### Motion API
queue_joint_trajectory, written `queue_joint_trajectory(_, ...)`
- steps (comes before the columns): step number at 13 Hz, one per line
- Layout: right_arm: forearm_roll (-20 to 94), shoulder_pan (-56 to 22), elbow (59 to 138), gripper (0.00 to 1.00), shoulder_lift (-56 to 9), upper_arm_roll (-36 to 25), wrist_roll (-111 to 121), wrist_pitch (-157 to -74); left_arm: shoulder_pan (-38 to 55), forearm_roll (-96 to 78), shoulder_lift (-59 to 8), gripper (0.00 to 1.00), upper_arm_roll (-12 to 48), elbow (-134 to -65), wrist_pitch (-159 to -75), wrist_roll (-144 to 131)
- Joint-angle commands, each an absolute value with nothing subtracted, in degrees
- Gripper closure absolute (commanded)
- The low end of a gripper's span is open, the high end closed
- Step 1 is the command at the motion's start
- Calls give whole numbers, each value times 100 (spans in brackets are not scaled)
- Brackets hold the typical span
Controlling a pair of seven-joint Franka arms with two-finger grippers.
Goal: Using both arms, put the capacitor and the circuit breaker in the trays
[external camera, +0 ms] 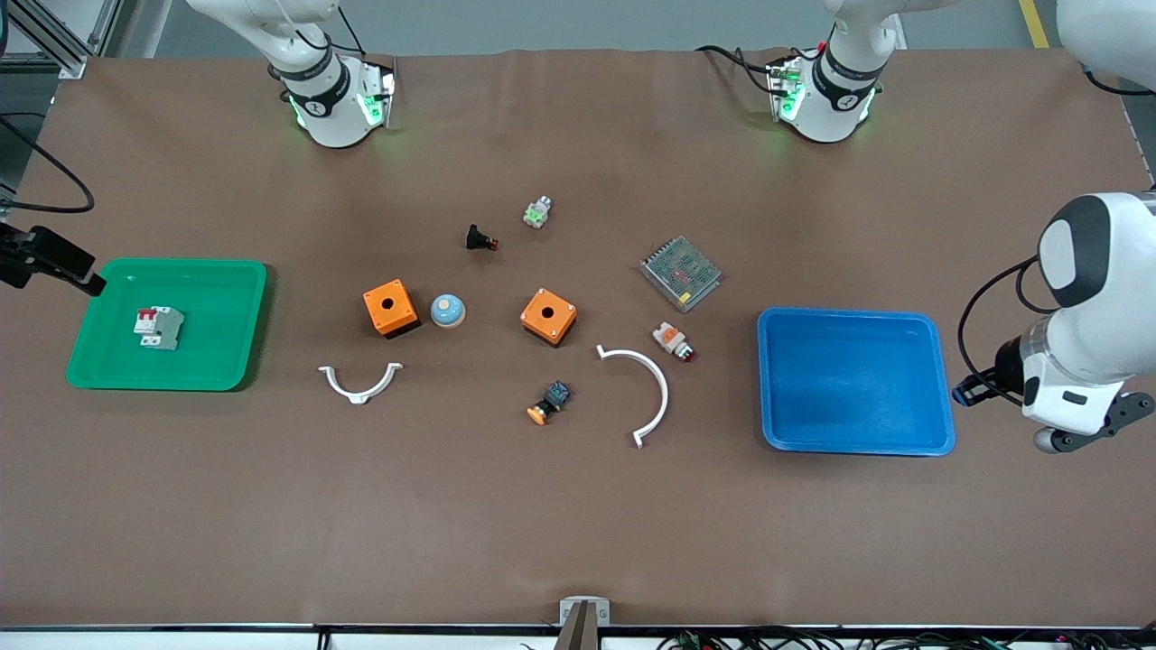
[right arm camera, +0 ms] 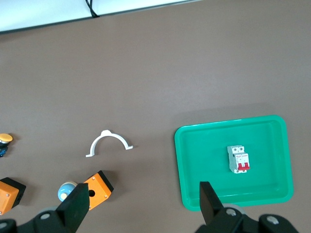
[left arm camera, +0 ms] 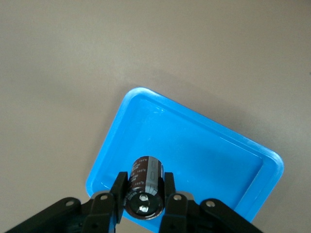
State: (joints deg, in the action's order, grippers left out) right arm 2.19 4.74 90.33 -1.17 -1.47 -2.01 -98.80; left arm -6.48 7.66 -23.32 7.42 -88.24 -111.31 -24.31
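Note:
My left gripper (left arm camera: 145,179) is shut on the capacitor (left arm camera: 146,187), a black cylinder with two metal terminals on its end. It holds the capacitor in the air at the edge of the empty blue tray (left arm camera: 204,145), and it shows in the front view (external camera: 1084,431) beside that tray (external camera: 853,379) at the left arm's end. The circuit breaker (external camera: 159,327), white-grey with red toggles, lies in the green tray (external camera: 226,361). My right gripper (right arm camera: 143,191) is open and empty, up beside the green tray (right arm camera: 194,160), with the breaker (right arm camera: 238,158) in its view.
Between the trays lie two orange boxes (external camera: 390,307) (external camera: 548,316), a blue dome button (external camera: 447,311), two white curved brackets (external camera: 359,384) (external camera: 643,388), a mesh power supply (external camera: 680,273), a black push-button (external camera: 480,238) and a white-and-orange button (external camera: 673,340).

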Motion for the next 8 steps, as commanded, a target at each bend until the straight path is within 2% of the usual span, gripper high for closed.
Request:
queue_joint_trajectory(1, 211, 510, 8877, 0, -114, -158, -185, -9747, -615, 975, -2557, 100, 782, -8316, -11021, -1796)
queue_joint_trajectory(4, 185, 519, 8842, 0, -114, -158, -185, -9642, -790, 1125, -2829, 100, 791, -8157, -11100, -1241)
queue_joint_trajectory(8, 149, 510, 8824, 0, -123, -149, -185, -9642, -1027, 1125, -2856, 100, 791, -8156, -11162, -625)
